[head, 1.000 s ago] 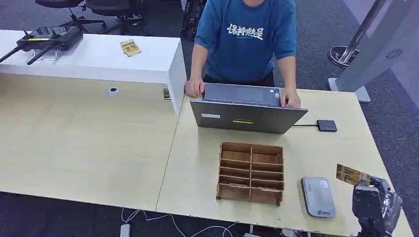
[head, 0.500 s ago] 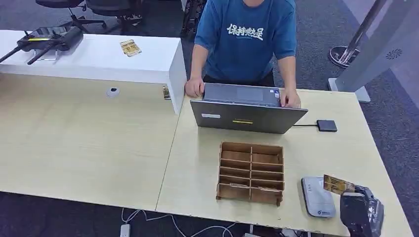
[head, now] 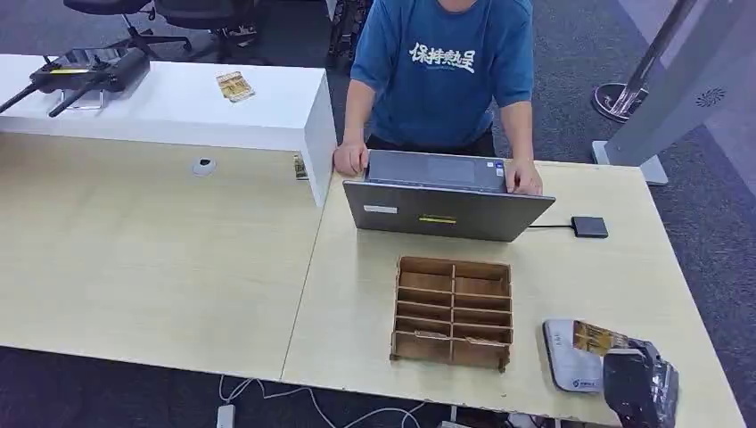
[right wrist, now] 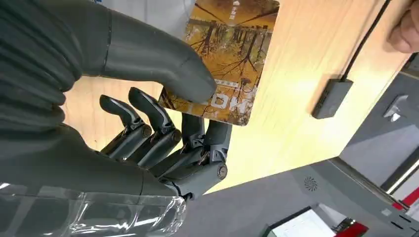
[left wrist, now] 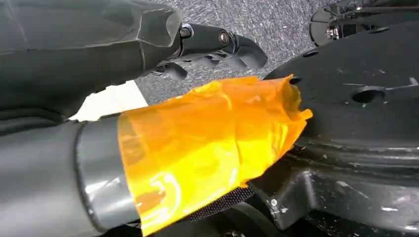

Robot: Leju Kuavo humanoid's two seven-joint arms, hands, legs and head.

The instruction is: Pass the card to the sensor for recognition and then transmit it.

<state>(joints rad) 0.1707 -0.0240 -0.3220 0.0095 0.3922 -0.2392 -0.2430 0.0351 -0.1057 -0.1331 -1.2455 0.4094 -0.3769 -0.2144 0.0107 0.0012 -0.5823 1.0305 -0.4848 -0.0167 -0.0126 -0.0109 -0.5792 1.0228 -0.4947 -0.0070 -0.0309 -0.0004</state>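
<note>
Here the right hand [right wrist: 163, 143], matte grey with a ribbed cover and dark jointed fingers, pinches the card [right wrist: 225, 59] between its thick thumb and the fingers behind it; the card is a thin glossy rectangle with rounded corners, printed with autumn trees in yellow and brown. In the head view that hand [head: 638, 385] sits low at the table's near right corner, partly cut off by the picture's edge and wrapped in clear shiny film, and the card [head: 595, 338] lies over the sensor [head: 563, 357], a flat pale-grey pad with rounded corners; whether card and pad touch cannot be told. Just beyond the hand to its left stands a shallow wooden organizer [head: 453, 311] split into slots, and farther out a grey laptop [head: 446, 208] with a person [head: 443, 62] in a blue shirt behind it. A small black box [head: 589, 226] on a thin cable rests on the pale wood-grain table [head: 160, 259]. The left hand [left wrist: 148, 74] hangs with its thumb wrapped in crinkled orange tape, its dark fingers open; whether it holds anything is unclear.
</note>
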